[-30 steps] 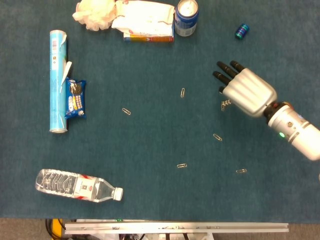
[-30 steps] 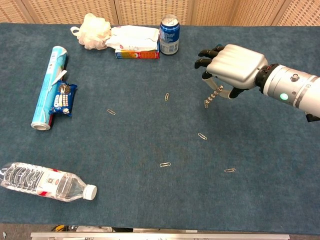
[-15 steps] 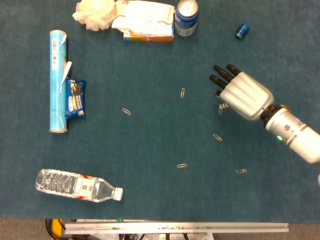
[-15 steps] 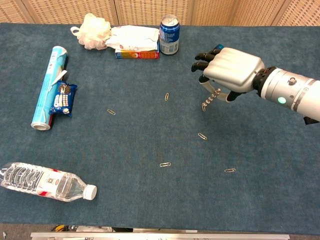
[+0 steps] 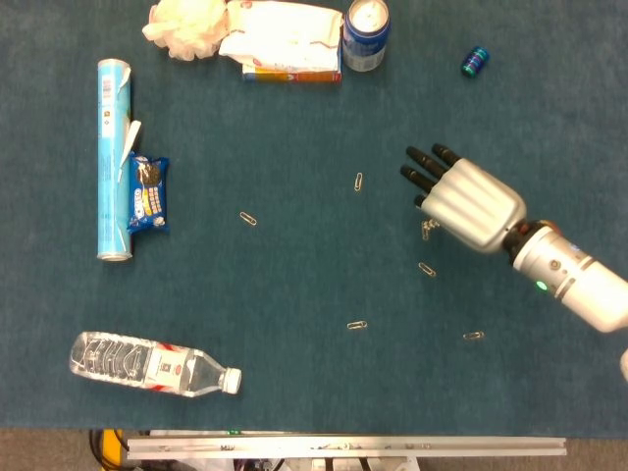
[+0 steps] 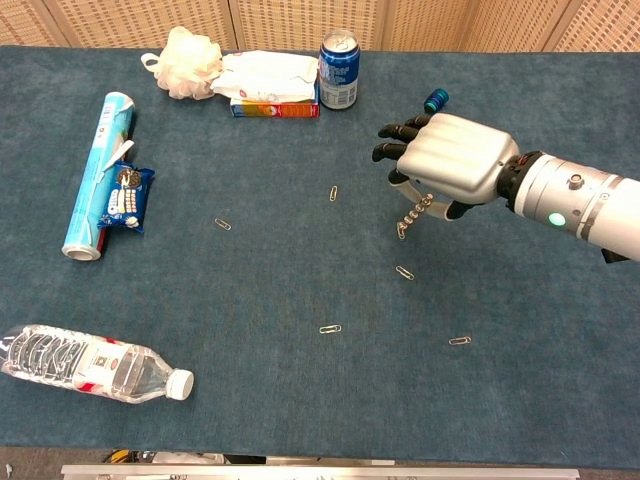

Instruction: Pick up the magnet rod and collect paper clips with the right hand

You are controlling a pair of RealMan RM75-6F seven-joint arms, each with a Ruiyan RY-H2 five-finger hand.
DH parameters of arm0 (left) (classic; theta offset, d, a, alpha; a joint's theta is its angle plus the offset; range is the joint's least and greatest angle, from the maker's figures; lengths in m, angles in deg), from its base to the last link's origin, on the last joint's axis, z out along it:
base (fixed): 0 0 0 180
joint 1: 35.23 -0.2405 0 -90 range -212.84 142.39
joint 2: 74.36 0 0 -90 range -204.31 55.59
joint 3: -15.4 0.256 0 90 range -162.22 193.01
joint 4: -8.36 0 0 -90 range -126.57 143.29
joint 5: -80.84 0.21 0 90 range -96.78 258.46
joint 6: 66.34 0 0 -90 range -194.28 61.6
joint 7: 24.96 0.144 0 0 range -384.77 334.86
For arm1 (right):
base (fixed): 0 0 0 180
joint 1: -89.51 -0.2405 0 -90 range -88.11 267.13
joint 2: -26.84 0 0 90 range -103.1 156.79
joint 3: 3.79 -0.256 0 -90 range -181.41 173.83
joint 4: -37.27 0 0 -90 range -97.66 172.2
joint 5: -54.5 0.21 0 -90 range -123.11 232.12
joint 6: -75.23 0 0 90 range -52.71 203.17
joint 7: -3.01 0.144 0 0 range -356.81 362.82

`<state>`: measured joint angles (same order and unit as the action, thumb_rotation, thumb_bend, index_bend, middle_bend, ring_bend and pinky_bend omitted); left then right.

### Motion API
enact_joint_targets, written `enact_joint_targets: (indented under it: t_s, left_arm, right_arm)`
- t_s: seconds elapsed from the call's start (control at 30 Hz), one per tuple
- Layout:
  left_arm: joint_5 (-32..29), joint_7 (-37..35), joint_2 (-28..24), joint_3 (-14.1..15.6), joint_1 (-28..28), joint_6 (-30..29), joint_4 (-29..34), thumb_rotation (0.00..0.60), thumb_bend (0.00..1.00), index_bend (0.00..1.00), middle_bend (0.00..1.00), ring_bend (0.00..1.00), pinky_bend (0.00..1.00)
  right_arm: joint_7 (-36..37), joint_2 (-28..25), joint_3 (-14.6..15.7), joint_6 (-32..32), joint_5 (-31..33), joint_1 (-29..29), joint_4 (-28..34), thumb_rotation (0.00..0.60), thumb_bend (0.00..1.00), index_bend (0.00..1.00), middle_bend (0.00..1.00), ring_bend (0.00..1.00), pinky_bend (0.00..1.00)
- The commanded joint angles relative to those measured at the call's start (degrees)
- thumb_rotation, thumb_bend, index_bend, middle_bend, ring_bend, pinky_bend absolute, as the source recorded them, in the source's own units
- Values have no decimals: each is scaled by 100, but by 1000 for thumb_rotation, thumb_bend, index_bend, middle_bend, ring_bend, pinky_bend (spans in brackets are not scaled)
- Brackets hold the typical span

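My R hand [image 6: 445,170] gripping magnet rod [image 6: 415,213], one clip hanging off tip, above loose paper clip [image 6: 404,272]; L hand unseen.

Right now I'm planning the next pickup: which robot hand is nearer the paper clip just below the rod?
Right. The right robot hand hovers just above that paper clip; the left appears in neither view.

Carpet [image 6: 260,290] mid-table lies open (perhaps wholly); soda can [image 6: 339,69] stands at the far edge.

magnet rod [image 6: 414,214]: mostly visible below right hand [image 6: 450,165] | left hand: unseen
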<state>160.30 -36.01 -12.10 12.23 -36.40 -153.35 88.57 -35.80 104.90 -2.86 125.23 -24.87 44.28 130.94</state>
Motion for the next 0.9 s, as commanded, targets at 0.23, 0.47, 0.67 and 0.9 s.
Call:
enact_joint_targets:
  t_s: [0.23,0.47,0.67,0.9]
  left_arm:
    - [-107,-180,58,-36,-107,3,-260,600,301,493,440,421,657]
    - [-138,-252,102,-36,-161,37,-412,600,302,493,440,421,657]
    - [-149,-309,125,-54,-187,54,-507,600,301,493,440,421,657]
    - [-151,-321,129,-73,-209,60,-546,600,301,493,440,421,657]
  right_arm:
    - [-49,43,64,-11,-136,11,92,600,271,598,188,75,190]
    - [-92,44,183,-6,-326,53,195,600,271,598,188,75,190]
    - [-152,31,255,-5,-412,100,265,600,271,598,188,75,190]
    - [-230,2,306,-20,-439,152,322,600,271,598,189,75,190]
